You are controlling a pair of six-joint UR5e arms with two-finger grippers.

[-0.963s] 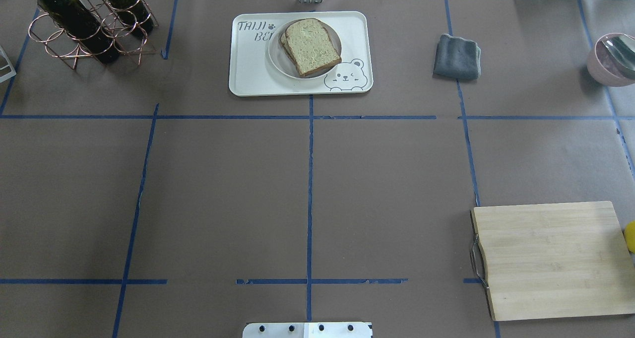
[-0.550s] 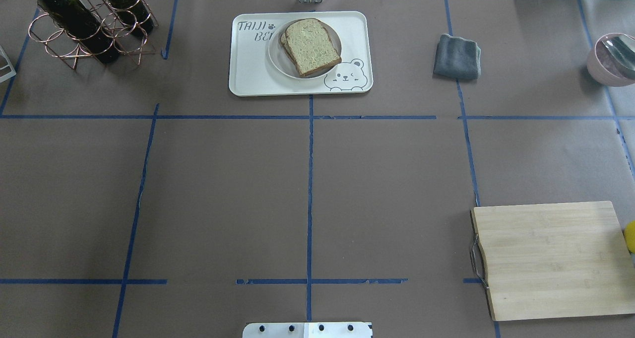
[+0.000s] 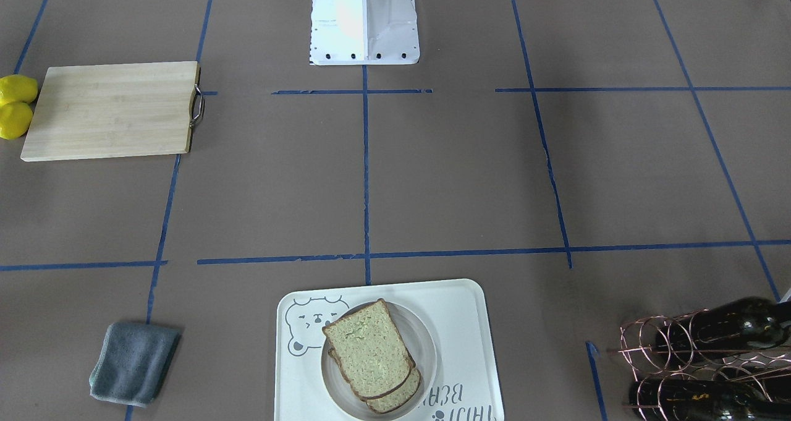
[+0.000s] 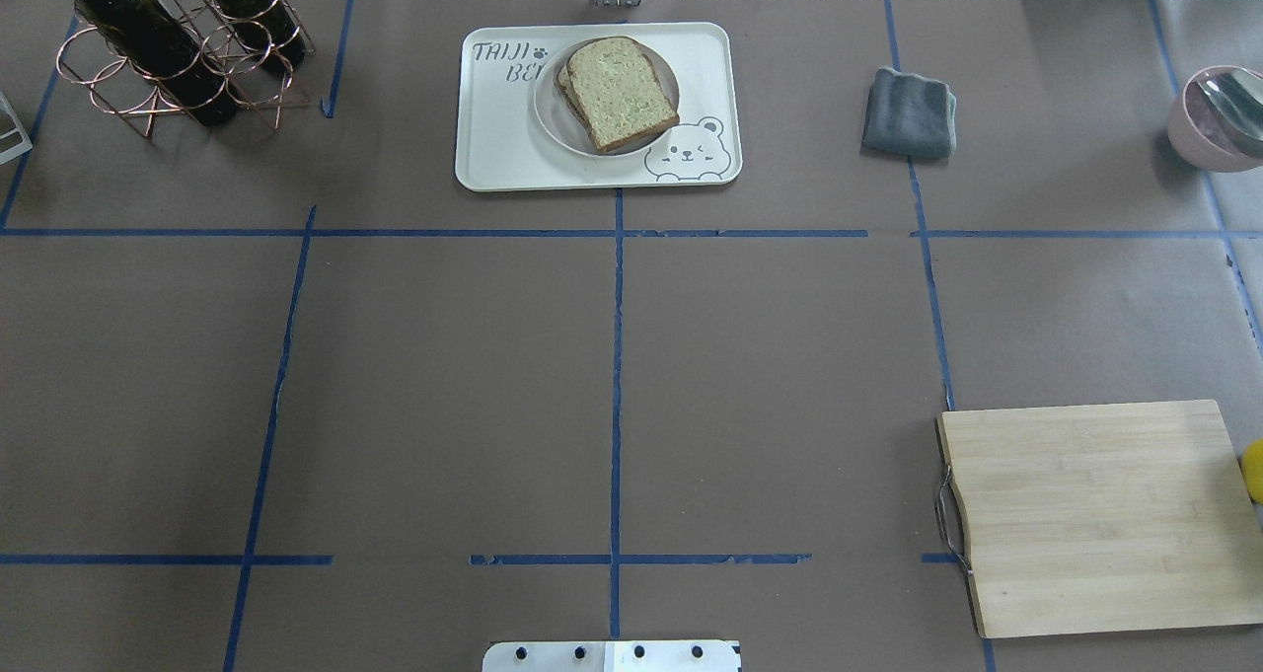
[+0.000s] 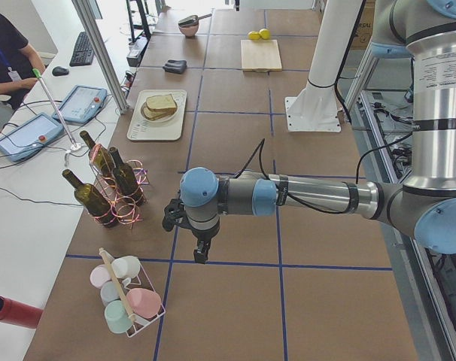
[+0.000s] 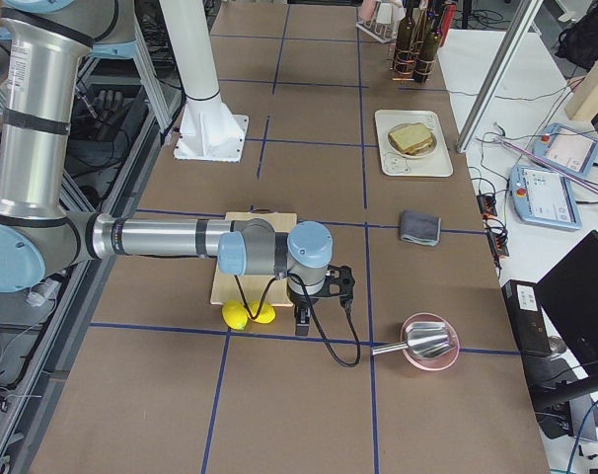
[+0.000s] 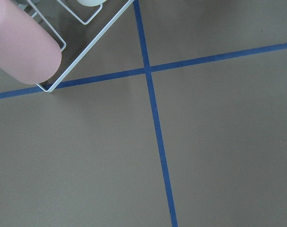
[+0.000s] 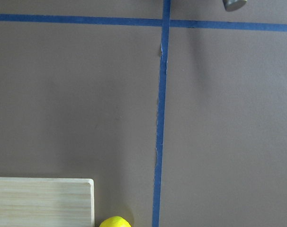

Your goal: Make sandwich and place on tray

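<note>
The sandwich [image 4: 620,92], two porous tan slices with a dark crust, lies on a round plate [image 4: 548,110] on the smooth cream tray [image 4: 493,149], midway along the desk's far edge. The upper slice mostly covers the lower. The left gripper [image 5: 201,252] and right gripper [image 6: 301,321] hang near the desk's ends; I cannot tell whether their fingers are apart or together.

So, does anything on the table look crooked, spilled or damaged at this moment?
Only a small thing: the two bread slices on the round plate, which sits on the tray, are not squared up. The lower slice sticks out past the edge of the upper one. Nothing looks spilled or broken.
</note>
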